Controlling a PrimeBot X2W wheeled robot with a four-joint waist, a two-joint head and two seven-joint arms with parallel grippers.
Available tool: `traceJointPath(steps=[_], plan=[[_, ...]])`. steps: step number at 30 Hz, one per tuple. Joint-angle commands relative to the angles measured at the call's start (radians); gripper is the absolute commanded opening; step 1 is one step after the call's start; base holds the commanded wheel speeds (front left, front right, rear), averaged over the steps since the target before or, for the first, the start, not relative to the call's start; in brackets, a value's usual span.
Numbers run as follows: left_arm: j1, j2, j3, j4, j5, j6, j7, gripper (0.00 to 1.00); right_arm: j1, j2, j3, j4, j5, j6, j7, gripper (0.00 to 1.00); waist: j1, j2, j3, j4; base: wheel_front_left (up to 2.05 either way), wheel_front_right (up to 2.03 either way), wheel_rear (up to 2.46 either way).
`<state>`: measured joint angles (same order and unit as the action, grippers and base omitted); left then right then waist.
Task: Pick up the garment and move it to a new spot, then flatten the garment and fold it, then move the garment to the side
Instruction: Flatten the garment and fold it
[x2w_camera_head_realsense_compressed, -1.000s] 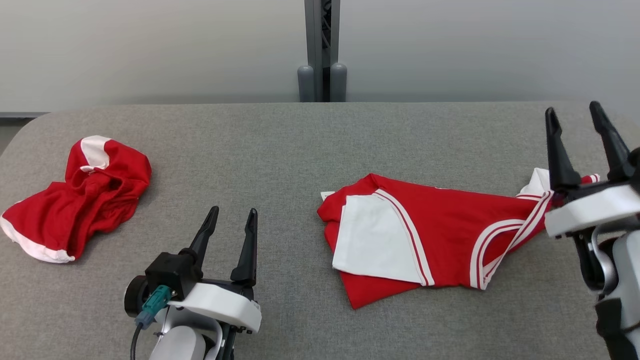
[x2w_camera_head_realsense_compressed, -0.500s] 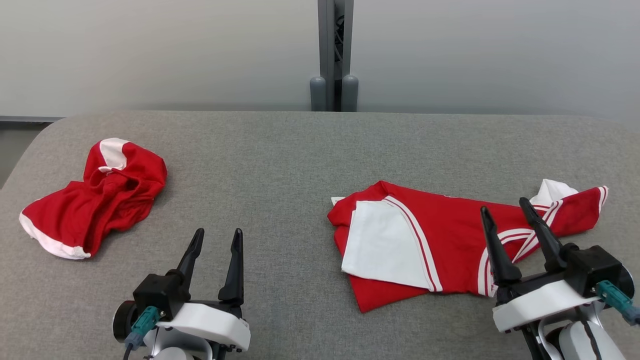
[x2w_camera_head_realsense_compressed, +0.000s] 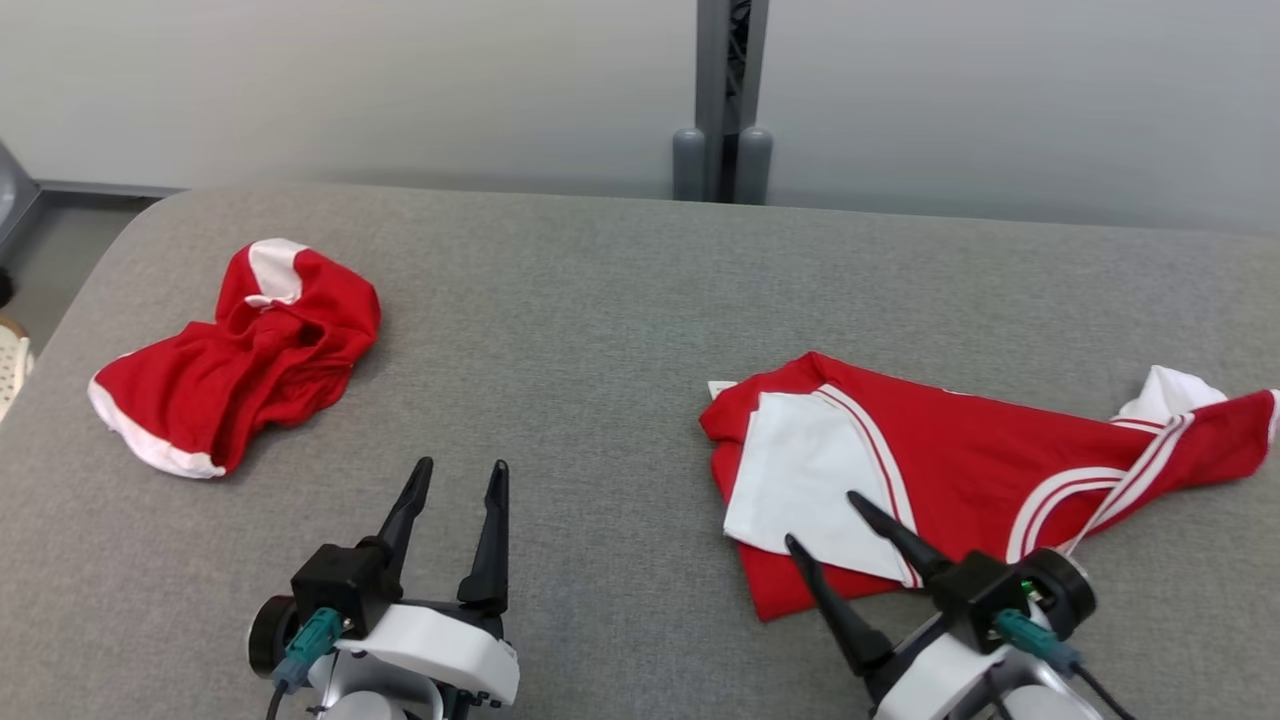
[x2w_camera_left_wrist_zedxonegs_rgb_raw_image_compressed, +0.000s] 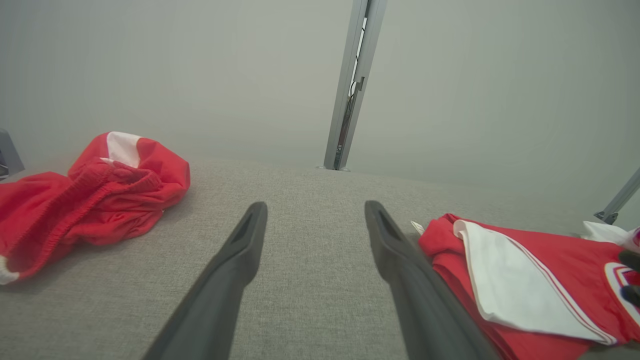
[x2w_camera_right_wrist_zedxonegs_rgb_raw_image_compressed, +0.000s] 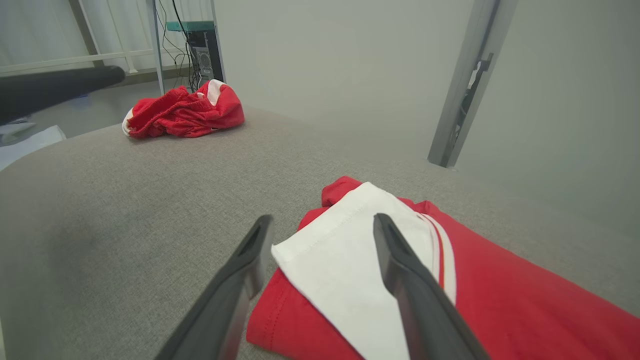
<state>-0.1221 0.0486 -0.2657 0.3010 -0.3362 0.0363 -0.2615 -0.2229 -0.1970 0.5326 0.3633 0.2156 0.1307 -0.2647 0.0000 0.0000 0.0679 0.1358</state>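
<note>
Evidently between grasps: left end effector (x2w_camera_head_realsense_compressed: 462, 464) and right end effector (x2w_camera_head_realsense_compressed: 821, 518) are both spread wide, nothing gripped.

The left is held low over bare worktop (x2w_camera_head_realsense_compressed: 560, 330), fingers pointed toward the far edge. The right is tilted up-left over the white panel (x2w_camera_head_realsense_compressed: 800, 480) at the near corner of the folded red-and-white garment (x2w_camera_head_realsense_compressed: 960, 470); contact cannot be confirmed. A crumpled red garment (x2w_camera_head_realsense_compressed: 240, 360) lies at the far left, well apart. If that heap is judged the next pickup, a raised ridge of cloth should be pinched and lifted clear before carrying. The folded piece should not be snagged by the right fingers.
</note>
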Motion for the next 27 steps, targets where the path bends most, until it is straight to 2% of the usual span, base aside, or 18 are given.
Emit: traceJointPath(steps=[1, 6, 13, 21, 22, 23, 24, 25, 27], plan=[[-0.014, 0.003, -0.002, 0.001, -0.003, 0.004, -0.004, 1.0, -0.015, -0.003, 0.015, 0.014, 0.012, 0.0, -0.001, 1.0, 0.0, 0.0, 0.008, 0.015, 0.0, 0.0, 0.0], [-0.026, 0.003, -0.022, 0.006, -0.011, 0.01, -0.004, 1.0, -0.078, 0.003, 0.097, 0.117, 0.035, 0.0, -0.001, 1.0, 0.0, 0.0, 0.025, 0.057, 0.0, 0.0, 0.0], [-0.03, 0.003, -0.041, -0.006, -0.03, 0.015, -0.004, 1.0, -0.142, 0.015, 0.113, 0.254, 0.055, 0.0, -0.001, 1.0, 0.0, 0.0, 0.045, 0.117, 0.0, 0.0, 0.0], [-0.028, 0.003, -0.035, -0.025, -0.029, 0.019, -0.004, 1.0, -0.174, 0.021, 0.104, 0.328, 0.061, 0.0, -0.001, 1.0, 0.0, 0.0, 0.053, 0.146, 0.0, 0.0, 0.0], [-0.029, 0.003, -0.036, -0.027, -0.03, 0.02, -0.004, 1.0, -0.178, 0.023, 0.1, 0.338, 0.061, 0.0, -0.001, 0.88, 0.0, 0.0, 0.054, 0.148, 0.0, 0.0, 0.0], [-0.029, 0.003, -0.036, -0.029, -0.03, 0.021, -0.004, 1.0, -0.181, 0.026, 0.095, 0.348, 0.062, 0.0, -0.001, 0.47, 0.0, 0.0, 0.055, 0.15, 0.0, 0.0, 0.0], [-0.029, 0.003, -0.037, -0.03, -0.029, 0.021, -0.004, 1.0, -0.182, 0.029, 0.09, 0.353, 0.061, 0.0, -0.001, 0.14, 0.0, 0.0, 0.056, 0.15, 0.0, 0.0, 0.0], [-0.029, 0.003, -0.037, -0.031, -0.027, 0.022, -0.004, 1.0, -0.182, 0.032, 0.086, 0.357, 0.059, 0.0, -0.001, 0.0, 0.0, 0.0, 0.057, 0.15, 0.0, 0.0, 0.0], [-0.029, 0.003, -0.035, -0.031, -0.025, 0.024, -0.004, 1.0, -0.182, 0.037, 0.079, 0.363, 0.057, 0.0, -0.001, 0.0, 0.0, 0.0, 0.058, 0.147, 0.0, 0.0, 0.0]])
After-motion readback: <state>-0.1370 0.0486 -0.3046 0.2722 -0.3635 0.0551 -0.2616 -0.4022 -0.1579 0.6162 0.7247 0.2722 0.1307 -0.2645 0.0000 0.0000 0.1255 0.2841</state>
